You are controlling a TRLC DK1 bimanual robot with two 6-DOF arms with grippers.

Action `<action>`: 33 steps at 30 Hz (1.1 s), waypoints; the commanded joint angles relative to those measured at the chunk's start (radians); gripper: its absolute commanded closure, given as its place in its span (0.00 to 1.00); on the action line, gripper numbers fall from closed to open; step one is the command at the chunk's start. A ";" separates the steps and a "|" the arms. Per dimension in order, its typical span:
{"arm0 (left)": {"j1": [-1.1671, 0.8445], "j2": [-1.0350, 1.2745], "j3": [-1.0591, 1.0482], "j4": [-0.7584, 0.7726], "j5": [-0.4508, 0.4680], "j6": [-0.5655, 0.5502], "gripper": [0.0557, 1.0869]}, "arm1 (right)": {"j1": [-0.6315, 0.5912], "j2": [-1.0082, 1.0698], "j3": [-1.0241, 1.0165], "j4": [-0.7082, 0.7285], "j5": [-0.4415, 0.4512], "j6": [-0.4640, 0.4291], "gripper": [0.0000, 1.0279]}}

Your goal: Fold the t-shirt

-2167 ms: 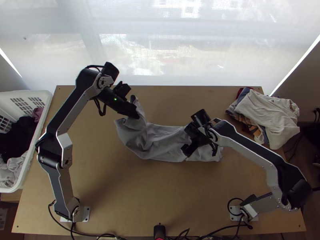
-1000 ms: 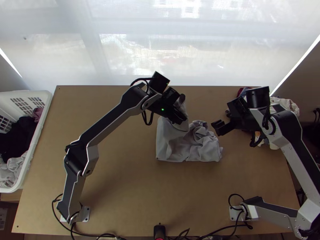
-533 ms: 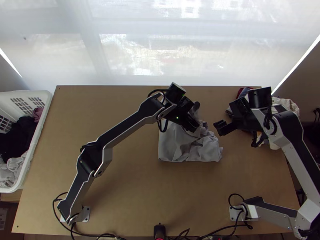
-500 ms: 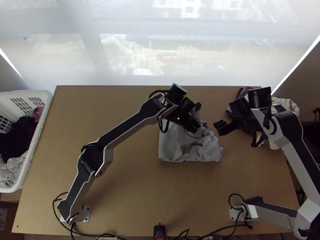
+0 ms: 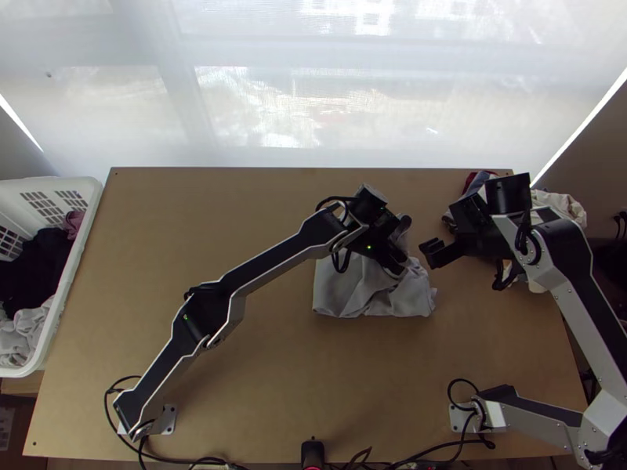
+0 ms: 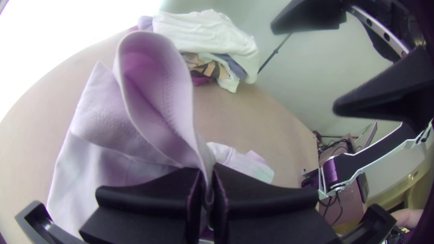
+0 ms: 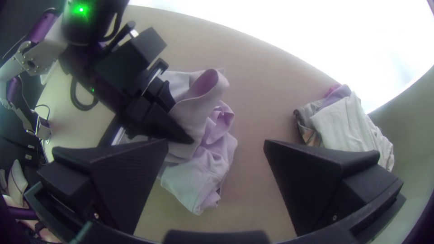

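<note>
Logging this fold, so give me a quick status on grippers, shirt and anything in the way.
Left gripper shut on shirt's edge. Right gripper open, off the cloth. Shirt bunched, partly lifted. Left gripper over shirt; clothes pile off to the side.

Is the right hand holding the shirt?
No, the right hand is open, its fingers wide apart and clear of the shirt.

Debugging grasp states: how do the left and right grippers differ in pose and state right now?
- Left gripper is shut on a raised part of the grey t-shirt; right gripper is open, holding nothing.
- Left gripper sits over the t-shirt; right gripper hangs beyond its right side in the top view, toward the clothes pile.

Shared: both have two wide, flat black fingers.
</note>
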 commanded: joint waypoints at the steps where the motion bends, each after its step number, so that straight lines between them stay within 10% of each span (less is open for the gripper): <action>1: -0.011 0.013 0.016 0.054 -0.039 -0.007 0.97 | 0.000 -0.010 -0.016 0.000 0.001 0.004 0.04; 6: -0.025 0.030 0.016 0.060 -0.039 -0.006 0.87 | 0.002 -0.010 -0.017 0.000 0.001 0.005 0.04; 12: -0.048 0.018 0.013 0.017 -0.039 0.037 0.06 | 0.002 0.001 -0.031 0.001 0.001 0.001 0.04; 25: 0.254 -0.308 -0.146 -0.423 -0.038 0.223 0.05 | 0.127 0.152 0.009 0.135 0.001 -0.025 0.04; 33: 0.430 -0.412 -0.324 -0.437 -0.038 0.221 0.05 | 0.278 0.459 0.231 0.169 -0.001 -0.041 0.04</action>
